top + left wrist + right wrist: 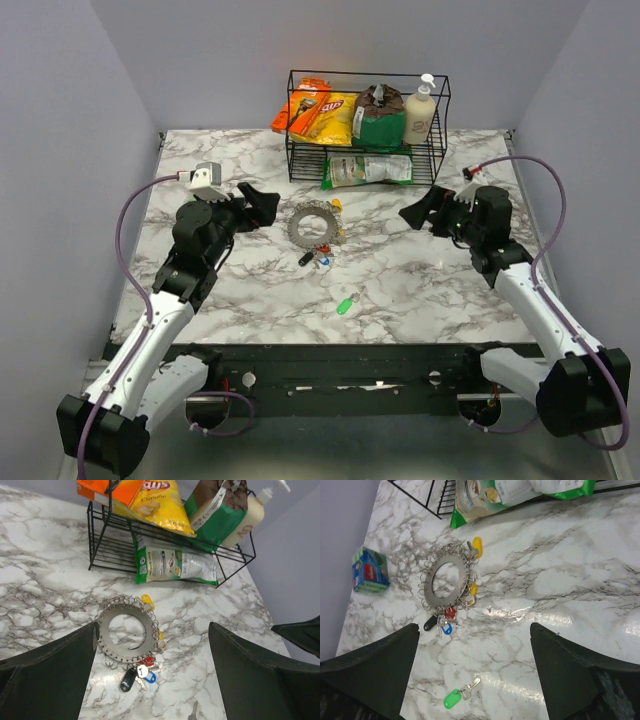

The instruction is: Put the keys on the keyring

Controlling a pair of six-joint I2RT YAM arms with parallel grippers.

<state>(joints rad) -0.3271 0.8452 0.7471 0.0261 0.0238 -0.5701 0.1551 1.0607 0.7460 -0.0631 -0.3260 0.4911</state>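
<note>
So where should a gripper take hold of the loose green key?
Probably by the green key's plastic head, from straight above: it lies flat on the table, apart from the keyring, and that leaves the metal blade free for threading.

We see a glossy, marble-patterned tabletop point(580, 580) catching light between the right gripper's point(474, 627) matt black fingers point(370, 675). Ahead of them, the keyring point(451, 560) looks like dull grey metal; the keys point(446, 628) have smooth coloured plastic heads on bright metal blades. Beyond the left gripper point(152, 625), a thin black wire rack point(112, 550) holds shiny crinkled bags point(155, 502).
</note>
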